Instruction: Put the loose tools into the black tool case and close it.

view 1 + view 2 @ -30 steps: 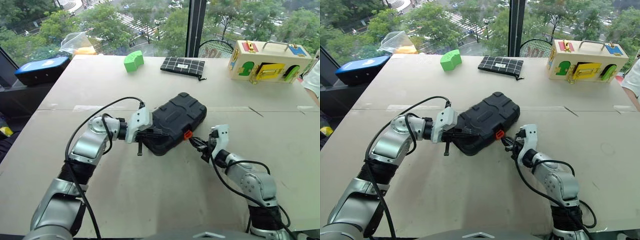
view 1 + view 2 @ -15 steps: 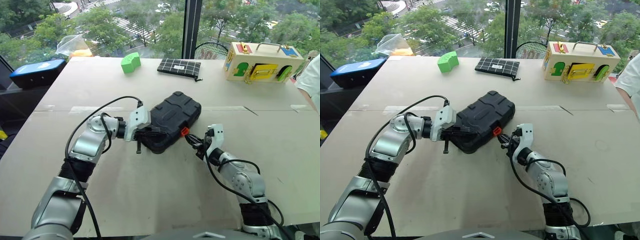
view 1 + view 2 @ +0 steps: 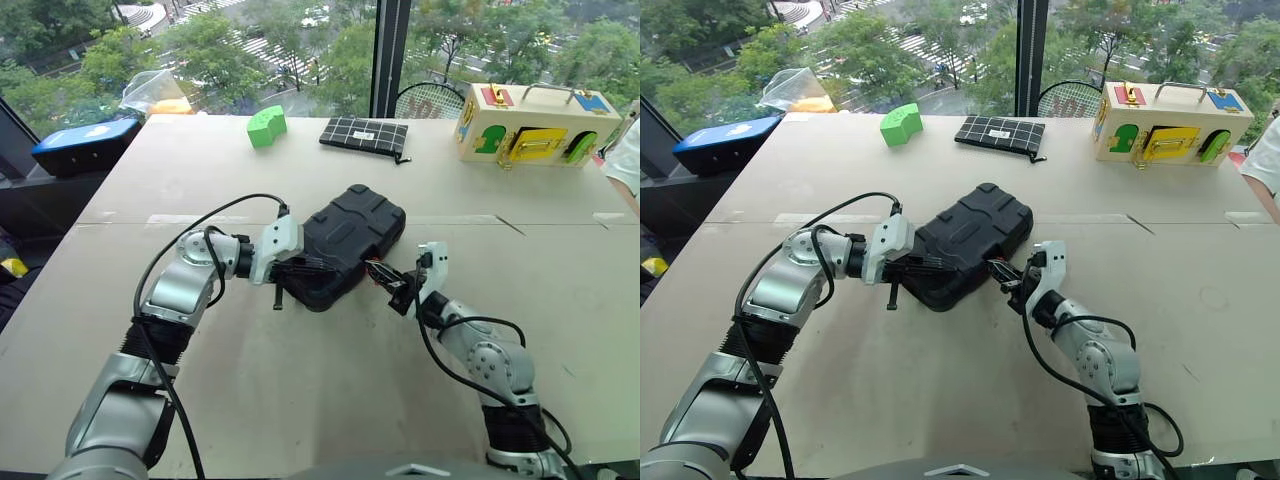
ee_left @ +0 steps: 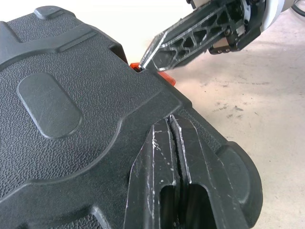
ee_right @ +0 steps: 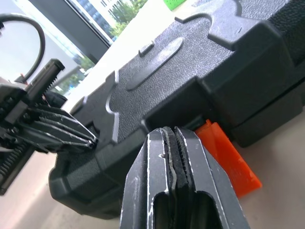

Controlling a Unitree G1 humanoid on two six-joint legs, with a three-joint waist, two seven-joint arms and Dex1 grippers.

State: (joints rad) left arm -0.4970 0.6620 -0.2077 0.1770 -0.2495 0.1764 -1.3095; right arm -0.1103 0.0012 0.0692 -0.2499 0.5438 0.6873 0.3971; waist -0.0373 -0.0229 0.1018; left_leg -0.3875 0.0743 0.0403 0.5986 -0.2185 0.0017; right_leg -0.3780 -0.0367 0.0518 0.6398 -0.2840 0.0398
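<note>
The black tool case (image 3: 352, 235) lies closed in the middle of the table, ribbed shell up. My left gripper (image 3: 303, 269) is shut, its tips (image 4: 169, 122) resting on the lid at the case's near left corner. My right gripper (image 3: 380, 272) is shut too. Its tip (image 5: 169, 134) is against the case's front edge, right by the small orange latch (image 5: 229, 160). From the left wrist view the right gripper (image 4: 148, 58) touches the case just above the latch (image 4: 166, 77). The loose tools are out of view.
Along the far edge stand a green block (image 3: 266, 124), a black white-gridded pouch (image 3: 365, 133) and a wooden latch box (image 3: 535, 124). A blue-lidded dark box (image 3: 84, 143) sits off the far left corner. A person's white sleeve (image 3: 631, 160) shows at the right edge.
My right gripper has crept up and in toward the case's front edge, so its fingers now cover the orange latch in the head views. The left gripper has stayed on the lid.
</note>
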